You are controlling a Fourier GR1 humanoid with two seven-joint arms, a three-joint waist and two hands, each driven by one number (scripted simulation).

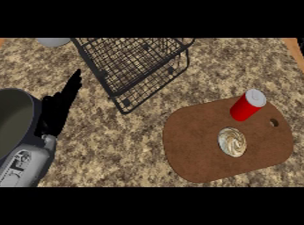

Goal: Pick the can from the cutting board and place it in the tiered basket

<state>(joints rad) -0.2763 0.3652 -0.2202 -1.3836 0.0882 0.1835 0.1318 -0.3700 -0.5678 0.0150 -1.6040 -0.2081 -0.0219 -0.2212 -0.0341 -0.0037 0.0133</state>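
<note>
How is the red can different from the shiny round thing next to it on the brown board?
The red can stands tall near the cutting board's far edge; the shiny round thing looks low and sits mid-board. The can is red with a pale top; the other is silvery-tan with swirls. Both rest on the board.

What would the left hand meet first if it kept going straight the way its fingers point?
Probably the basket. The left hand points up and slightly right in the view, toward the basket's left edge. Depth is unclear, so the fingers might pass beside it over bare counter.
</note>
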